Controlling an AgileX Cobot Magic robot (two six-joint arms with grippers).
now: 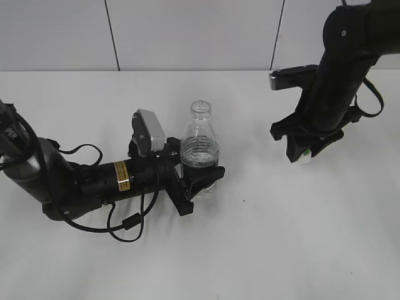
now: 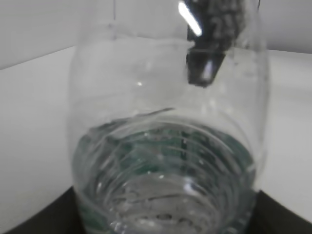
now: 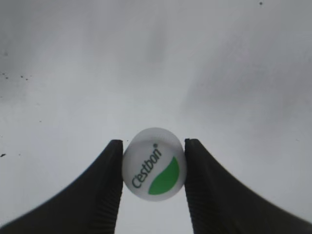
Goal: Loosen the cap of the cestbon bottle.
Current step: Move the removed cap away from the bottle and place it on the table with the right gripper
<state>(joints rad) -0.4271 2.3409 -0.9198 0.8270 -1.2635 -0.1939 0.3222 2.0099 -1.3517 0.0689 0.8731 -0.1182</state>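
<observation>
The clear cestbon bottle [image 1: 201, 145] stands upright on the white table, its neck open with no cap on it. My left gripper [image 1: 201, 180] is shut on the bottle's lower body. In the left wrist view the bottle [image 2: 165, 161] fills the frame, with water and a green label band visible. My right gripper [image 1: 304, 154] is off to the right, close to the table, shut on the white cap [image 1: 305, 155]. In the right wrist view the cap [image 3: 154, 164], with its green leaf mark and print, sits between the two black fingers [image 3: 153, 168].
The white table [image 1: 281, 237] stretches around both arms. A grey panelled wall [image 1: 187, 31] rises behind it. Black cables [image 1: 125, 225] loop beside the left arm on the table.
</observation>
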